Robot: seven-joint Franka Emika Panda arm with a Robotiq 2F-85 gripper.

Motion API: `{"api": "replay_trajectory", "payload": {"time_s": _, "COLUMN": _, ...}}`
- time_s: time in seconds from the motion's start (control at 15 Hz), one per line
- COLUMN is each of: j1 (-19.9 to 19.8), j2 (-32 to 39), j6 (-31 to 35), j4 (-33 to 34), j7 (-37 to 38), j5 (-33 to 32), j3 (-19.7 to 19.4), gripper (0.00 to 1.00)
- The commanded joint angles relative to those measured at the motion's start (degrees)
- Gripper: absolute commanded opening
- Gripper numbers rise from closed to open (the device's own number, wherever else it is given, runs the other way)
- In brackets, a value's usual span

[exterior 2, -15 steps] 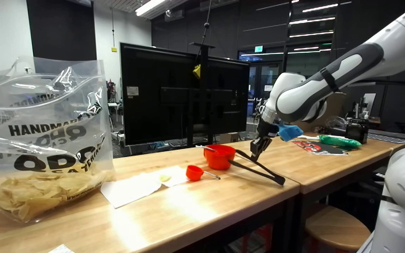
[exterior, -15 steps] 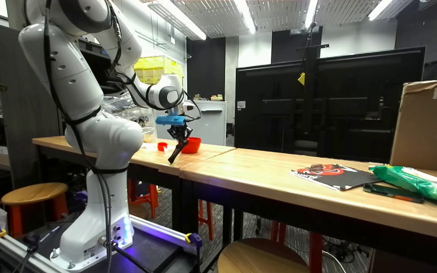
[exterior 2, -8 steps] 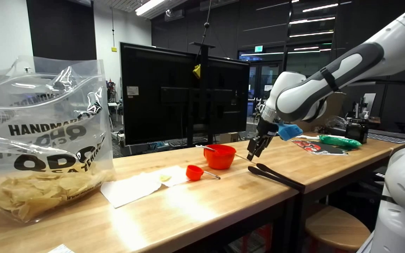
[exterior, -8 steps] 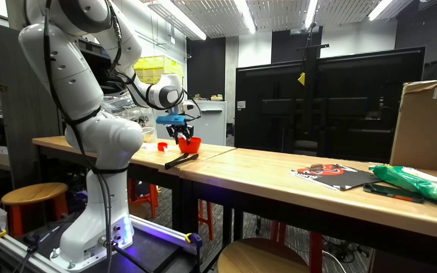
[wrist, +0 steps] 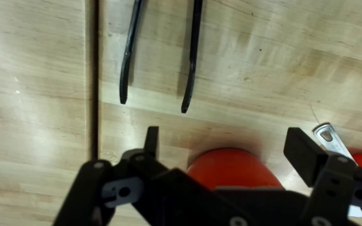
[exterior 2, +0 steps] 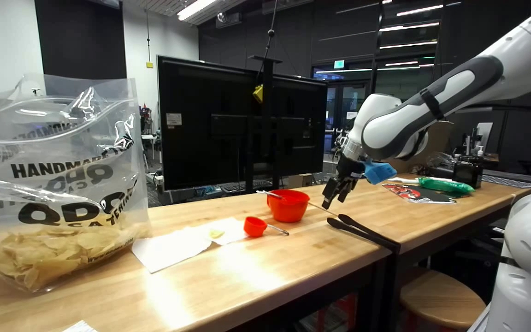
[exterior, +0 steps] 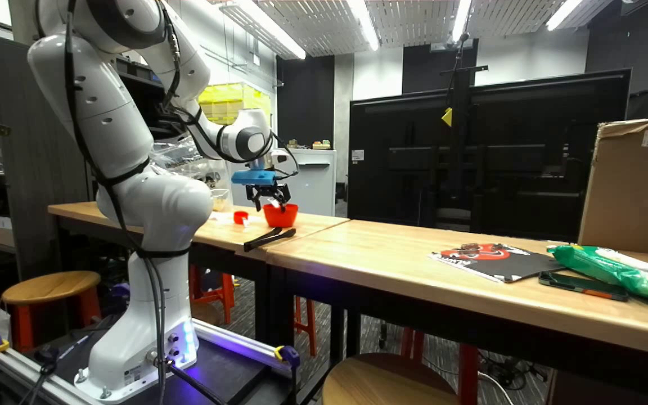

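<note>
My gripper (wrist: pixel 225 141) stands wide open above the wooden table, with nothing between its fingers. Black tongs (exterior 2: pixel 362 230) lie on the tabletop near the seam, apart from the gripper; in the wrist view the two arms of the tongs (wrist: pixel 193 56) are spread a little. Close by is a red bowl (exterior 2: pixel 288 210), partly hidden behind the gripper's body in the wrist view. A metal handle rests over its rim in an exterior view. A smaller red cup (exterior 2: pixel 254 227) with a metal handle (wrist: pixel 333 142) sits beside the bowl.
White paper (exterior 2: pixel 173 249) with a chip (exterior 2: pixel 216 234) and a clear bag of chips (exterior 2: pixel 62 240) are on the table. Farther along lie a black-and-red folder (exterior: pixel 487 260), a phone (exterior: pixel 583 286) and a green packet (exterior: pixel 611 267). A cardboard box (exterior: pixel 633 191) stands behind.
One second ago the gripper held the tongs, tilted with their ends by the table. The jaws have since opened, and the tongs have dropped flat on the tabletop. The arm has barely moved.
</note>
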Motion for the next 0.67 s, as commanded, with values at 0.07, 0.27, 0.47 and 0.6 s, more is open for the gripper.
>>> {"api": "replay_trajectory", "payload": {"time_s": 0.07, "j1": -2.3, "j2": -0.7, "j6": -2.8, "j4": 0.7, "j7": 2.9, "j5": -0.8, "j3": 3.1, "gripper": 1.0}}
{"api": "replay_trajectory", "payload": {"time_s": 0.27, "j1": -4.5, "j2": -2.0, "j6": -10.0, "j4": 2.6, "j7": 8.9, "j5": -2.3, "j3": 7.2, "gripper": 1.0}}
{"api": "replay_trajectory", "payload": {"time_s": 0.47, "j1": -5.4, "j2": -3.6, "j6": -17.7, "j4": 5.1, "j7": 14.8, "j5": -3.3, "j3": 10.5, "gripper": 1.0}}
{"api": "replay_trajectory", "payload": {"time_s": 0.6, "j1": -5.5, "j2": -4.5, "j6": -21.9, "j4": 6.6, "j7": 18.2, "j5": -3.8, "j3": 12.1, "gripper": 1.0}}
